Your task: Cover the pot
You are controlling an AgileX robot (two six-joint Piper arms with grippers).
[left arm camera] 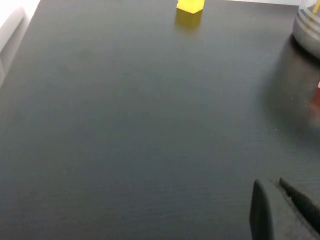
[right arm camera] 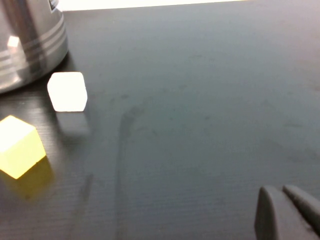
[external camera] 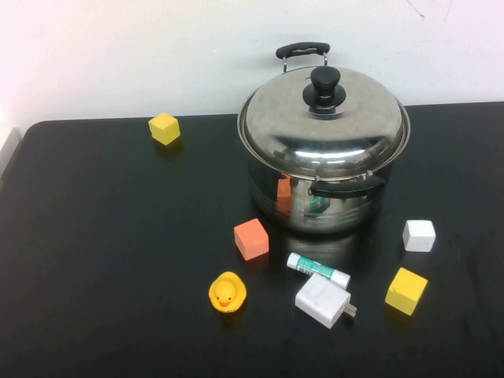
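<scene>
The large steel pot (external camera: pixel 331 209) stands at the back middle of the black table (external camera: pixel 118 236), with black handles at its back and front. The domed steel lid (external camera: pixel 346 126) with a black knob (external camera: pixel 324 85) rests on the pot's rim and covers it. Neither arm shows in the high view. My left gripper (left arm camera: pixel 270 183) is shut and empty, low over bare table to the left of the pot (left arm camera: pixel 307 25). My right gripper (right arm camera: pixel 275 189) is shut and empty, low over bare table to the right of the pot (right arm camera: pixel 25 45).
A yellow cube (external camera: pixel 164 127) sits at the back left. In front of the pot lie an orange cube (external camera: pixel 251 239), a rubber duck (external camera: pixel 227 292), a glue stick (external camera: pixel 317 270), a white charger (external camera: pixel 323 301), a white cube (external camera: pixel 418 235) and another yellow cube (external camera: pixel 406 290).
</scene>
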